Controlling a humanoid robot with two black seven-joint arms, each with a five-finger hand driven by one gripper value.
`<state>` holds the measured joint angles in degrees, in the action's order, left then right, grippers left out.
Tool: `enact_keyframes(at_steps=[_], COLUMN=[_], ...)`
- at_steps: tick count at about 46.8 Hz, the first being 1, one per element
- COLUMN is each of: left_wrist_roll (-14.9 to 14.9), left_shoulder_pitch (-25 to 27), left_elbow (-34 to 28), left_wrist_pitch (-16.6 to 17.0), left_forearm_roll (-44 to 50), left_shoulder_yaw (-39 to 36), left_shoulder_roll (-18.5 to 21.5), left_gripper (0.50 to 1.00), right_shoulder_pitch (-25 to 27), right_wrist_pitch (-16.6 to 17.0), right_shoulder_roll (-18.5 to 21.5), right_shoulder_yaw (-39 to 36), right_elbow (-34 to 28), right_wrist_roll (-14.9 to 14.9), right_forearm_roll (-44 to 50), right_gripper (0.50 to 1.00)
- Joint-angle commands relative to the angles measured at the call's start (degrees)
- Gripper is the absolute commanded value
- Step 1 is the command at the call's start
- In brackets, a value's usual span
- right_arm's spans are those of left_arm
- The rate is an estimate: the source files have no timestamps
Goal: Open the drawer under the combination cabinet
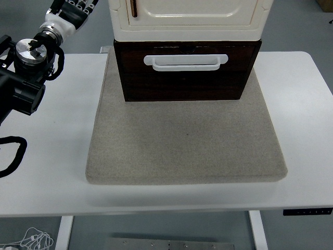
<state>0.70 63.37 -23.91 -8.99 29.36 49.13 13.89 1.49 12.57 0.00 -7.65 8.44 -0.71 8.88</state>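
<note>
The combination cabinet (190, 13) stands at the back middle of the table, its cream upper part cut off by the picture's top. Under it is the dark brown drawer (184, 80) with a white bar handle (186, 62) across its front. The drawer front sits about level with the cream part above it. My left arm (31, 62) comes in at the left edge and rises to the top left. Its hand (73, 9) is just to the left of the cabinet, apart from it and partly cut off by the picture's top.
A grey felt mat (184, 146) lies under the cabinet and stretches toward the near edge of the white table (307, 130). A black cable (13, 156) loops at the left edge. A control panel (307, 211) sits under the table's front right.
</note>
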Motion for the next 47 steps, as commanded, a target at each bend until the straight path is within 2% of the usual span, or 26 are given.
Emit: enact_keyframes(at_steps=[1,16,26,33,42,47], left_wrist_roll=[0.0,0.1,0.1,0.0,-0.1,-0.1], left_shoulder_pitch=[0.0,0.1,0.6,1.0,1.3,2.3], left_elbow=[-0.1,0.0,0.4,3.6,4.3,4.7], left_wrist_pitch=[-0.1,-0.1,-3.6,-2.7,-4.9,-5.2], left_forearm_roll=[-0.1,-0.1,-0.1,0.3,-0.1,-1.3], left_shoulder_yaw=[0.0,-0.6,-0.6,-0.5,-0.6,-1.0], left_shoulder_roll=[0.0,0.2,1.3,2.3,2.7,4.6], left_gripper=[1.0,1.0,1.0,1.0,1.0,1.0], right_shoulder_pitch=[0.0,0.0,0.0,0.0,0.0,0.0], right_wrist_pitch=[0.0,0.0,0.0,0.0,0.0,0.0], right_shoulder_roll=[0.0,0.0,0.0,0.0,0.0,0.0], right_shoulder_yaw=[0.0,0.0,0.0,0.0,0.0,0.0], right_elbow=[0.0,0.0,0.0,0.0,0.0,0.0], right_wrist_roll=[0.0,0.0,0.0,0.0,0.0,0.0], right_forearm_roll=[0.0,0.0,0.0,0.0,0.0,0.0], right_gripper=[0.926,0.926,0.926,0.926,0.926,0.926])
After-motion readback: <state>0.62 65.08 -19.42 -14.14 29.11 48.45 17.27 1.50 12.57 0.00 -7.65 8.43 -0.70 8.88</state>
